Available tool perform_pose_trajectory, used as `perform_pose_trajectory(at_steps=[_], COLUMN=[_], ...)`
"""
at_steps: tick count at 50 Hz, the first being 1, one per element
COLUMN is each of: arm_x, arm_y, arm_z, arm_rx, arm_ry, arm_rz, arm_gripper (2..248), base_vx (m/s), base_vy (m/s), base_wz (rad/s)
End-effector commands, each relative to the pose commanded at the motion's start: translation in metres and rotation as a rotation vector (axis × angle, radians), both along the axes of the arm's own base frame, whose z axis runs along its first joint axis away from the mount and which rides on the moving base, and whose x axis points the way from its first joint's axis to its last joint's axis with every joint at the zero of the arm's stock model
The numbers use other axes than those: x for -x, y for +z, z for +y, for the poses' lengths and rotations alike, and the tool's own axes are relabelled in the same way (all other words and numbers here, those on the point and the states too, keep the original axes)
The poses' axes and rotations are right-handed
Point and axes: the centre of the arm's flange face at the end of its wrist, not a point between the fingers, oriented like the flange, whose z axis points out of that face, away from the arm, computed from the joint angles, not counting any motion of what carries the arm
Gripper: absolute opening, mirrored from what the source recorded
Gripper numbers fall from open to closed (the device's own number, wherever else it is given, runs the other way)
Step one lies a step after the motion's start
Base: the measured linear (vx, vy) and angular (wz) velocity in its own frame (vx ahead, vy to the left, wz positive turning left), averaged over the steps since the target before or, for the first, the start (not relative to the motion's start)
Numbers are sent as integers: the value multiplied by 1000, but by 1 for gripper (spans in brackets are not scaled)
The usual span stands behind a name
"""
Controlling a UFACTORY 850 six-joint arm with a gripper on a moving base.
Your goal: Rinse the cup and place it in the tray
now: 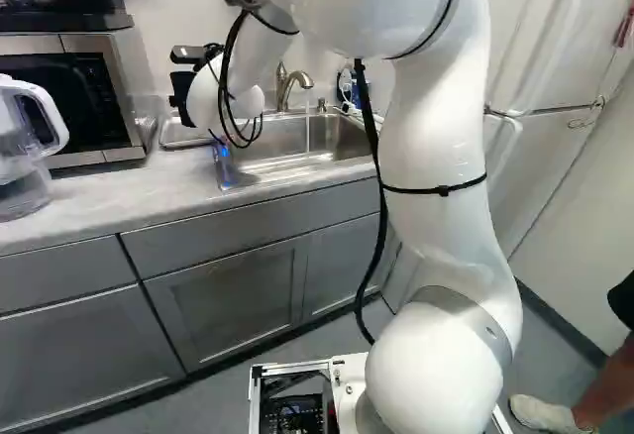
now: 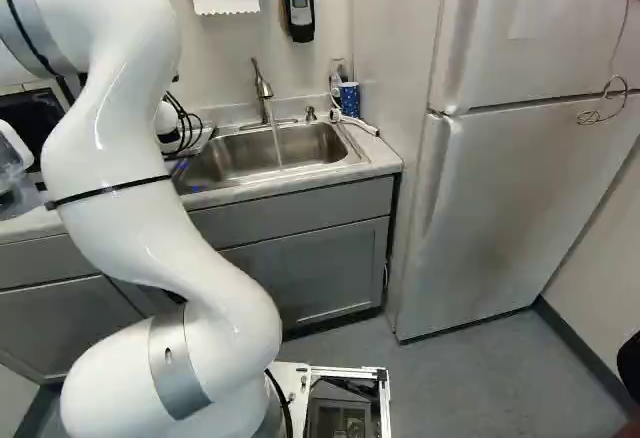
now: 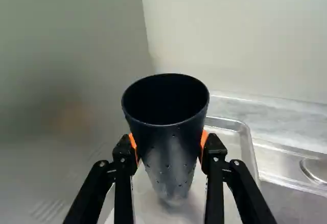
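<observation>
In the left base view the gripper (image 1: pixel 182 94) shows as a black part at the arm's end, left of the faucet; its fingertips are hidden there. The wrist view shows the gripper (image 3: pixel 169 146) shut on a dark cup (image 3: pixel 168 160), with an orange pad against each side. Water drops dot the cup's outside, and its open rim faces up. Beneath the cup lies the metal tray (image 3: pixel 248 152), also seen as a tray (image 1: pixel 178 135) beside the sink in the left base view. Whether the cup's bottom touches the tray, I cannot tell.
Beside the tray stands the microwave's metal side (image 3: pixel 76 96). Water runs from the faucet (image 2: pixel 262 90) into the sink (image 2: pixel 250 153). A blue patterned cup (image 2: pixel 349 99) stands behind the sink's far corner. A clear pitcher (image 1: pixel 22 147) is on the counter, and a fridge (image 2: pixel 490 198) is to the right.
</observation>
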Motion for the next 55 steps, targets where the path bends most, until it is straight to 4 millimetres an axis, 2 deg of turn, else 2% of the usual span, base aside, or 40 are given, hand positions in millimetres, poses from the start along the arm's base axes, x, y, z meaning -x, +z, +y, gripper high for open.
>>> perform_pose_trajectory(at_steps=[20,42,43,48,49,53,54,55], arm_x=[-2,-2,-2,-2,-2,-2,-2,-2], arm_y=[-22,-22,-22,-22,-22,-22,-22,-22], arm_z=[1,1,1,1,1,1,1,1], arm_rx=[11,11,11,11,11,11,11,11], arm_ry=[2,2,2,2,2,2,2,2], arm_rz=[21,21,21,21,21,21,21,20], arm_gripper=[125,130,160,160,194,194,229,229], base_vx=[0,0,0,0,0,0,0,0], base_vy=[0,0,0,0,0,0,0,0], base_wz=[0,0,0,0,0,0,0,0])
